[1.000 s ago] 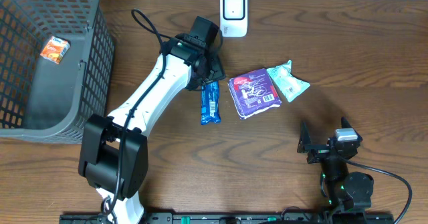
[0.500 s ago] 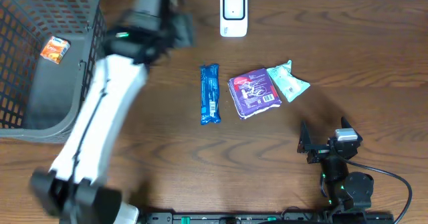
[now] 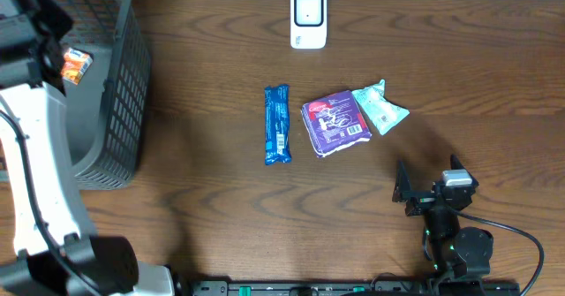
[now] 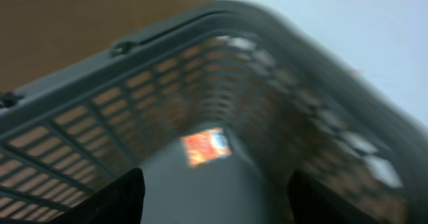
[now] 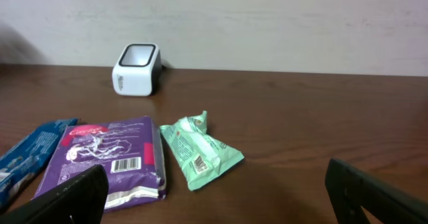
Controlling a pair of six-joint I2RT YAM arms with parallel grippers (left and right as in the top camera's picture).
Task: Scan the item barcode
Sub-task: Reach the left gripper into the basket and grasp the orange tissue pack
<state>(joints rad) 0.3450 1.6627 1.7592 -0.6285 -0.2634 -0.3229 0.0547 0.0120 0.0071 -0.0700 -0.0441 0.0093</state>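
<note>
Orange packet (image 3: pixel 75 64) lies on the floor of the grey basket (image 3: pixel 124 110) at the left end of the worktop (image 3: pixel 221 199), my left tool (image 4: pixel 215 194) above it with fingers (image 4: pixel 114 200) apart, empty (right tool (image 5: pixel 215 184) parked, likewise spread). I'd drop straight between the walls, pinch one edge, and keep the barcode face free for the white scanner (image 3: pixel 308 18); packet print too blurred to read.

Bar (image 3: pixel 277 125), packet (image 3: pixel 335 125) and sachet (image 3: pixel 380 108) lie side by side before scanner (image 3: pixel 308 18).
</note>
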